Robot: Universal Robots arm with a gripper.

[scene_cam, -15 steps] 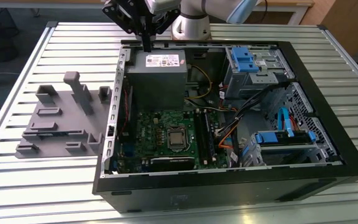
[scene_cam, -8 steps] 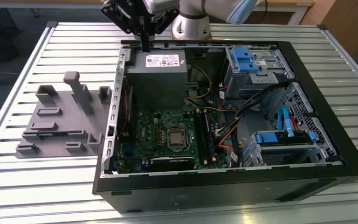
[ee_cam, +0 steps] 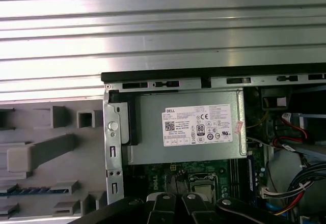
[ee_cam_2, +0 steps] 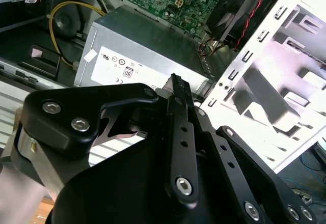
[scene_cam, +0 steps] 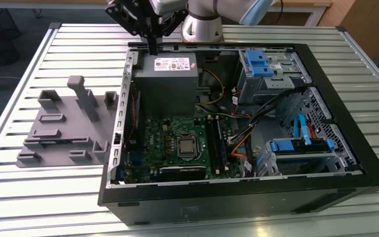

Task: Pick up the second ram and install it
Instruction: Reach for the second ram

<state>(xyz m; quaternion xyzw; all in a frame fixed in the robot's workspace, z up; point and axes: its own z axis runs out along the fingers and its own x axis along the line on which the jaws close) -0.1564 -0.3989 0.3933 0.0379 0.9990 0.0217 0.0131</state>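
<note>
The second ram [ee_cam: 33, 190] lies flat in a slot of the grey fixture block [ee_cam: 46, 150]; in the first wrist view it shows as a thin strip with a blue band. My gripper [scene_cam: 153, 48] hangs over the rear edge of the open computer case, just above the grey power supply [scene_cam: 165, 74]. It is well apart from the fixture block [scene_cam: 64, 123]. In the second wrist view the black fingers [ee_cam_2: 176, 87] are pressed together with nothing between them. The green motherboard [scene_cam: 176, 143] with its long black slots [scene_cam: 218, 145] lies toward the case's front.
The black case wall [scene_cam: 242, 195] rings the motherboard. Blue drive cages [scene_cam: 263, 64] and loose cables [scene_cam: 242, 133] fill the side on the exterior view's right. A tall post [scene_cam: 83, 96] rises from the fixture. The slatted metal table [scene_cam: 38, 197] carries everything.
</note>
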